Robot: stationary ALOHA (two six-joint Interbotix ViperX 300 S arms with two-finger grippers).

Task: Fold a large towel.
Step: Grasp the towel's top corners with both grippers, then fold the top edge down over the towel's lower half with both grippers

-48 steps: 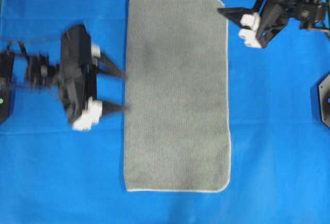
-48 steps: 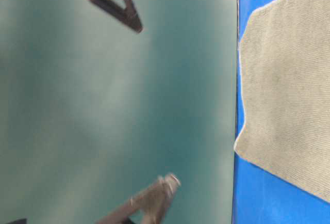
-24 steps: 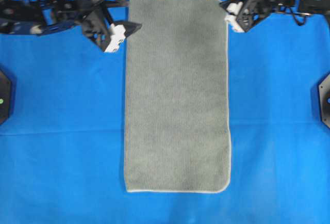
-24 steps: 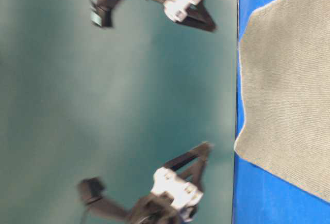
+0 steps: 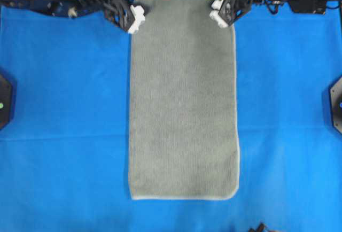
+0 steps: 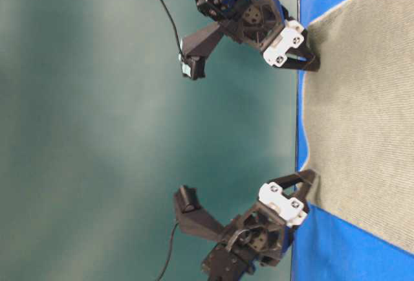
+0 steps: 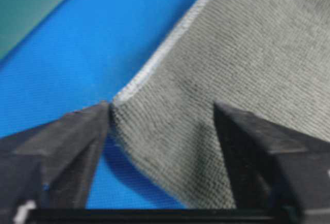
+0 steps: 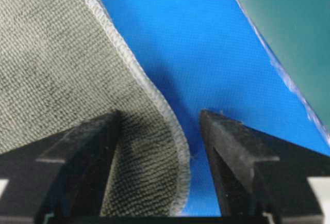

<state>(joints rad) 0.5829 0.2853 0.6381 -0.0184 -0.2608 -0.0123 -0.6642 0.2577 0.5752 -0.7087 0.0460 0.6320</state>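
The grey-green towel (image 5: 181, 98) lies flat and lengthwise on the blue cloth (image 5: 64, 136), with a pale stitched border. My left gripper (image 5: 140, 14) is down at its far left corner and my right gripper (image 5: 218, 12) at its far right corner. In the left wrist view the towel (image 7: 247, 43) has its corner slightly lifted between the open jaws of the left gripper (image 7: 162, 108), one finger (image 7: 77, 141) against the hem. In the right wrist view the towel (image 8: 46, 53) curls its rounded corner up inside the open right gripper (image 8: 160, 113). The table-level view shows the left gripper (image 6: 309, 180) and right gripper (image 6: 307, 61) on the towel (image 6: 362, 100).
Dark arm bases sit at the left edge (image 5: 3, 101) and right edge (image 5: 336, 103) of the blue cloth. A teal wall (image 6: 97, 132) stands behind the far table edge. A small black part (image 5: 259, 227) shows at the near edge.
Both arms have swung from beside the towel to its far corners and come down onto them. The left jaws stand somewhat narrower than before.
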